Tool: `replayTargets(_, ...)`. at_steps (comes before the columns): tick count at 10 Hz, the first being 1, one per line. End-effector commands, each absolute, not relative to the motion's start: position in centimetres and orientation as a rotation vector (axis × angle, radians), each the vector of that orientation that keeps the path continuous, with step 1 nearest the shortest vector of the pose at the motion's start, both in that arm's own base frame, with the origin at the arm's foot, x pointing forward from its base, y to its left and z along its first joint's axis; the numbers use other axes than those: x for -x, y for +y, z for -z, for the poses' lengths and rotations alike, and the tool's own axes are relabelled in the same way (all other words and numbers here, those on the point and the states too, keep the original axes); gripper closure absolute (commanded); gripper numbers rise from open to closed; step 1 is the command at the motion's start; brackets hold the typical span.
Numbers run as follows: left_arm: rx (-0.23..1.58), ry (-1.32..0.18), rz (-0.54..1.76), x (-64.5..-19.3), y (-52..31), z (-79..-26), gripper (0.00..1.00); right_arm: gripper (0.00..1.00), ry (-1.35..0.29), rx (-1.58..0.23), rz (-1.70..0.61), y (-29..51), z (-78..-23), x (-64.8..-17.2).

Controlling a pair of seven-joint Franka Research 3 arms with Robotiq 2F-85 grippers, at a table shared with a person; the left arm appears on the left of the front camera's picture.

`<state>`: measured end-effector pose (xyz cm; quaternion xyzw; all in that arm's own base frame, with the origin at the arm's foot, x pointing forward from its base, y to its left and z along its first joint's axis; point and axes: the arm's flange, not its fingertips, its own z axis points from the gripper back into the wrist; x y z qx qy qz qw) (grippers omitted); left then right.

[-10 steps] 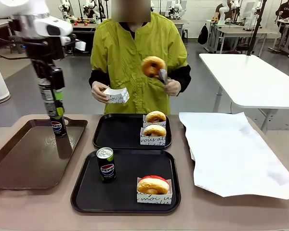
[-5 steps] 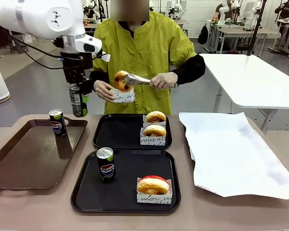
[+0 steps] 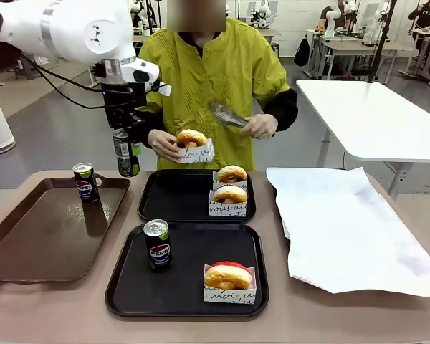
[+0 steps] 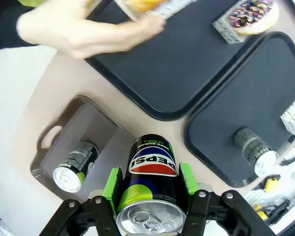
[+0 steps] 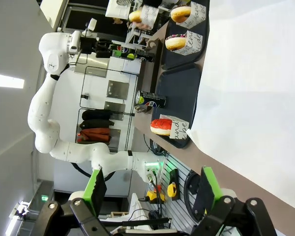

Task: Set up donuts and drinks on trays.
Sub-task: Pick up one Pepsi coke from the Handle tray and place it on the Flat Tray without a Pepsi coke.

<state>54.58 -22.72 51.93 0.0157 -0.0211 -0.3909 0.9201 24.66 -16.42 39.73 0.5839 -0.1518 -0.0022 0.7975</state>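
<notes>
My left gripper (image 3: 126, 142) is shut on a Pepsi can (image 3: 127, 159), holding it in the air beside the far black tray's (image 3: 173, 206) left rim. In the left wrist view the green pads (image 4: 113, 184) clamp that can (image 4: 150, 179). Another can (image 3: 84, 183) stands on the brown tray (image 3: 36, 236). A third can (image 3: 158, 244) and a red-iced boxed donut (image 3: 228, 278) sit on the near black tray (image 3: 190, 297). Two boxed donuts (image 3: 231, 186) are on the far tray. My right gripper (image 5: 152, 189) stands open, holding nothing.
Over the far tray, the person holds a boxed donut (image 3: 193, 145) in one hand and metal tongs (image 3: 226, 113) in the other. A white paper sheet (image 3: 344, 226) covers the table's right side.
My left gripper has carried its can down and rightward from above the brown tray toward the far black tray. The person set the tonged donut into the hand-held box and lowered it.
</notes>
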Motion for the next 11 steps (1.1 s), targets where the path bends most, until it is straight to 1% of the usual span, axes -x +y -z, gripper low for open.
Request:
replayTargets(1, 0.055, -0.012, 0.876, -48.2, -19.7, -56.2, 0.42, 0.00, -0.355, -1.273, -0.002, -16.4, -39.8, -25.0)
replayTargets(3, 0.125, 0.047, 1.011, -38.5, -14.9, -61.5, 0.42, 0.00, -0.355, -1.273, -0.002, -16.4, -39.8, -25.0)
replayTargets(4, 0.094, 0.029, 1.019, -35.2, -13.3, -63.0, 0.42, 0.00, -0.355, -1.273, -0.002, -16.4, -39.8, -25.0)
replayTargets(5, 0.060, -0.005, 0.964, -33.8, -12.4, -63.2, 0.42, 0.00, -0.355, -1.273, -0.002, -16.4, -39.8, -25.0)
replayTargets(6, 0.056, -0.013, 0.932, -33.7, -12.0, -63.2, 0.42, 0.00, -0.355, -1.273, -0.002, -16.4, -39.8, -25.0)
replayTargets(7, 0.107, 0.039, 0.990, -34.3, -13.6, -63.9, 0.42, 0.00, -0.355, -1.273, -0.002, -16.4, -39.8, -25.0)
replayTargets(11, 0.107, 0.039, 0.990, -34.3, -13.6, -63.9, 0.42, 0.00, -0.355, -1.273, -0.002, -16.4, -39.8, -25.0)
